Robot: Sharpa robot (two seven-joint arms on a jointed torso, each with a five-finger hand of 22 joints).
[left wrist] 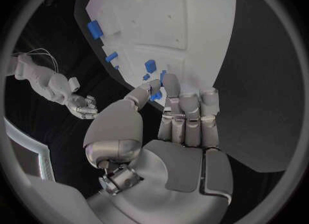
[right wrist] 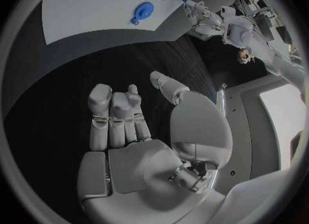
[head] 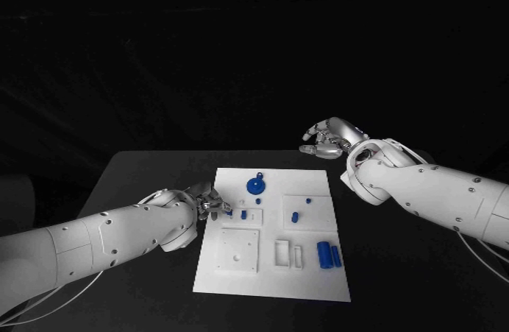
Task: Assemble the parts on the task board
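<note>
The white task board [head: 307,288] lies in the middle of the black table. My left hand [head: 207,202] is at the board's left edge, and its thumb and a finger pinch a small blue part [left wrist: 157,96] just over the board. On the board sit a round blue part [head: 256,185], a short blue peg [head: 294,216] and two blue cylinders [head: 330,255] side by side near the right edge. My right hand [head: 331,139] hovers beyond the board's far right corner, fingers loosely bent with the thumb apart, nothing in it [right wrist: 122,116].
A square white plate [head: 240,249] and narrow rectangular slots [head: 282,253] lie in the board's near half. Bare black table [head: 148,174] surrounds the board on all sides. My right forearm [head: 435,192] reaches over the table right of the board.
</note>
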